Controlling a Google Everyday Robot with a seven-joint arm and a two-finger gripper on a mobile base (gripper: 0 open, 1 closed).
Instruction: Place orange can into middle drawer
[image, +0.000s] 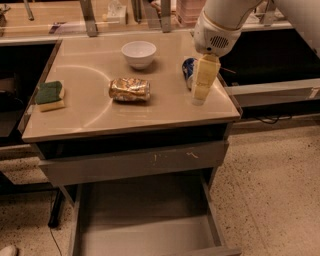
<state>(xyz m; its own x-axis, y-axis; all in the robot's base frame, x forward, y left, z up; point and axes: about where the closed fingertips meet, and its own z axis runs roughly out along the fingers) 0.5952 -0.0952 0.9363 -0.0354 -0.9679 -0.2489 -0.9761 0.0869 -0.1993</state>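
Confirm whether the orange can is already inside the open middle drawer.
No, the orange can lies on the tabletop while the pincer hangs by the blue can.

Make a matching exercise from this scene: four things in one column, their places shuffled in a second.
Things:
1. orange can
2. bowl
3. sponge
4. pincer

Places:
A. left edge of the table
B. above the table's right side, by the blue can
C. middle of the table, lying on its side
D. back of the table

Pairs: 1-C, 2-D, 3-A, 4-B
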